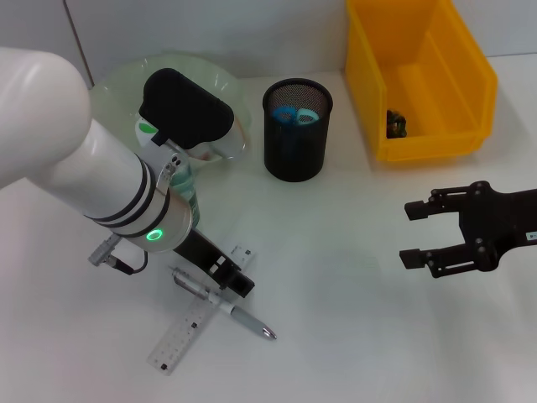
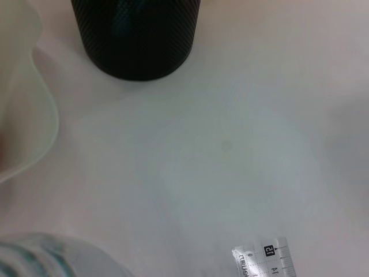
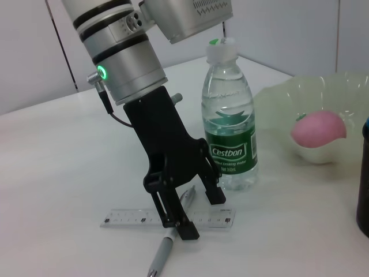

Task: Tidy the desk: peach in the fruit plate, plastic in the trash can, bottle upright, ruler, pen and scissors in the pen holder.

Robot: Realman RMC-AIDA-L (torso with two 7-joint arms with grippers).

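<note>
The left pincer (image 1: 237,284) is reaching down at about 7 o'clock on the counter (image 1: 352,252), its fingers standing apart and straddling the ruler near its end, beside the pen. Nothing is clamped yet.

The pen is lying flat, a slim grey barrel with a silvery tip pointing toward 4 o'clock. It is probably light, stiff and smooth, so it may roll or slip; taking it across the barrel near mid-length looks safest. The ruler beneath it is a thin, clear, printed strip running toward 1 o'clock. It is likely light and slightly flexible, and lying flush on the counter it will be hard to get under, so an end or a long edge is the likelier hold.

Just behind the arm, at about 9 o'clock, the bottle (image 3: 228,124) is already standing upright, clear with a green label and white cap. The peach (image 3: 319,128) is sitting pink in the pale fruit plate (image 1: 220,86) at 11 o'clock. The black mesh pen holder (image 1: 296,130) is standing at 12 o'clock with blue scissors handles (image 1: 294,115) showing inside. The yellow trash can (image 1: 419,80) is at 1 o'clock. The right pincer (image 1: 413,234) is hovering at 4 o'clock, fingers apart and empty.
</note>
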